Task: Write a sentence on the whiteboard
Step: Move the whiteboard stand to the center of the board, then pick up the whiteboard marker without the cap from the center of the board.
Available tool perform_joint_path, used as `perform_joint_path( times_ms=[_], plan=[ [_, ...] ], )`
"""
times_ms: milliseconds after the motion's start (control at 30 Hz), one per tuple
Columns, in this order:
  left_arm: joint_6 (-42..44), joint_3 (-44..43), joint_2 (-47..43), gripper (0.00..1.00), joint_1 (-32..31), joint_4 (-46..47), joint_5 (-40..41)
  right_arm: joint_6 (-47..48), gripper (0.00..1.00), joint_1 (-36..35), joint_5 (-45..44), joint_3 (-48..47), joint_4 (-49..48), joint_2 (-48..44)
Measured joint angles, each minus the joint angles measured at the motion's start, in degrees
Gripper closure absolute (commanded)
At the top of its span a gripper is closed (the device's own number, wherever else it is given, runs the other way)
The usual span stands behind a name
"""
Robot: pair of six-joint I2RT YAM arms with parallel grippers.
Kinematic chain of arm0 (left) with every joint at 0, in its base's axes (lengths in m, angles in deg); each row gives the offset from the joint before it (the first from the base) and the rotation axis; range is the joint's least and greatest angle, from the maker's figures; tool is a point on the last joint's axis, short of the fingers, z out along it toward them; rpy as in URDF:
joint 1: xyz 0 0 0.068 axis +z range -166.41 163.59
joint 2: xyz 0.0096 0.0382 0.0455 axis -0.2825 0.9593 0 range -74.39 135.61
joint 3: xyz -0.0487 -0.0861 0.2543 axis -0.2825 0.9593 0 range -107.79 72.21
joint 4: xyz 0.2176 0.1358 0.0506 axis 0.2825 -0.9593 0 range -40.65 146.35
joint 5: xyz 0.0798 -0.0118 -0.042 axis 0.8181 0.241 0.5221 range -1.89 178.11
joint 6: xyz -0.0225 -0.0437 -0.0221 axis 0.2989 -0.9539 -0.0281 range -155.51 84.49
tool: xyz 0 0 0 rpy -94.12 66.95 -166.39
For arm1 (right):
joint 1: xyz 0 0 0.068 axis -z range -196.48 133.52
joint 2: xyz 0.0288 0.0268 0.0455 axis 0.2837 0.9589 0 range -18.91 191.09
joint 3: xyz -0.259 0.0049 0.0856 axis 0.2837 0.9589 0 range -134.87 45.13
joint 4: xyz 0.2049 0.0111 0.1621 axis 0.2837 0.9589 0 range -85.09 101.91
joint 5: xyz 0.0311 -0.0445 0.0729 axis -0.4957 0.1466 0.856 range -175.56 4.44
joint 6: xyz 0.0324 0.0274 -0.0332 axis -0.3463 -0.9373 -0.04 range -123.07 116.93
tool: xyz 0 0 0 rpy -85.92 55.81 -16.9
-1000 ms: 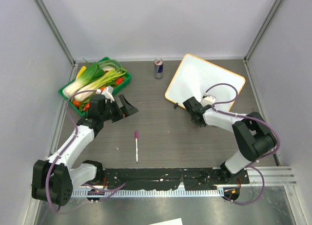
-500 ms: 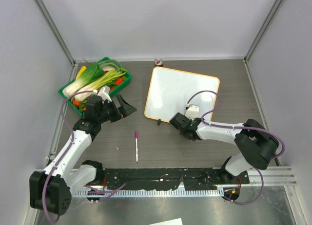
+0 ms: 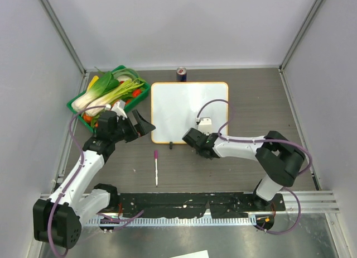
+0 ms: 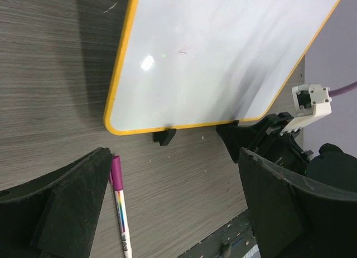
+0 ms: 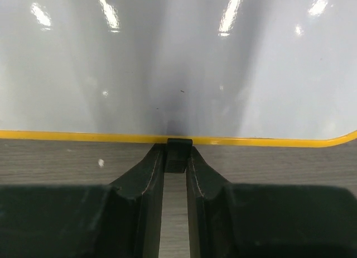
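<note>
The whiteboard [image 3: 189, 110] lies flat at the middle of the desk [image 3: 245, 96], its edges roughly square to the arms. No word of the sentence shows on its white face.

The right tool [image 5: 177, 164] is pinched narrow on a small black clip [image 5: 178, 151] at the board's near edge. The left tool [image 3: 143, 123] stands wide and holds nothing, beside the board's near-left corner. The step in hand looks like placing the board before any writing.

To do it well, the board should stay flat on the desk while it is set. The right tool should then open and back straight off the clip, so the board is not dragged askew. The marker [image 3: 156, 167] lies on the desk between the arms, apart from the board, and must be picked up next.

The top view alone shows the whole layout, with the green basket [image 3: 75, 108] of vegetables at the left and a can [image 3: 181, 73] just past the far edge. The right wrist view alone proves the grip on the clip. The left wrist view adds a faint reddish fleck on the board, which the top view is too small to show.
</note>
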Motion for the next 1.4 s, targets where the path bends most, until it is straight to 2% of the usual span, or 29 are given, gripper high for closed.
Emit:
perform_joint_path(
  times_ms=[233,567,700,833,900,933,967,1000,1100,1233,1400],
  plan=[
    [0.3,0.0,0.0,0.0,0.0,-1.9,0.5,5.2,0.99,0.0,-0.4,-5.7,-2.1,5.6],
    [0.3,1.0,2.0,0.0,0.0,-3.1,1.0,8.9,0.99,0.2,-0.4,-8.1,-2.6,7.7],
    [0.3,2.2,2.7,0.0,0.0,-3.8,1.0,10.0,0.93,1.7,1.8,-8.3,-2.4,7.5],
    [0.3,2.8,3.2,0.0,0.0,-4.6,0.9,11.2,0.82,3.9,5.6,-8.7,-2.4,7.1],
    [0.4,3.0,3.5,0.0,0.0,-5.2,0.8,11.8,0.67,5.0,7.6,-8.7,-2.3,6.7],
    [0.4,3.0,3.6,0.01,0.0,-5.9,0.9,12.2,0.51,5.6,8.6,-8.7,-2.3,6.6],
    [0.4,3.0,3.6,0.02,0.0,-6.6,1.0,12.9,0.44,6.1,9.8,-8.7,-2.1,6.3],
    [0.5,3.0,3.7,0.02,-0.2,-7.3,1.2,13.0,0.33,6.6,10.6,-8.7,-1.9,6.2],
    [0.6,3.0,4.0,0.04,-1.7,-10.9,3.3,14.8,0.17,7.7,12.3,-8.6,-0.5,4.5],
    [0.1,2.6,4.9,0.05,-6.6,-16.3,7.3,16.2,0.12,8.1,13.3,-8.3,0.5,-0.6],
    [-1.9,2.3,5.0,0.11,-12.6,-20.1,10.9,16.9,0.09,8.3,14.0,-8.2,0.6,-8.7]
  ],
)
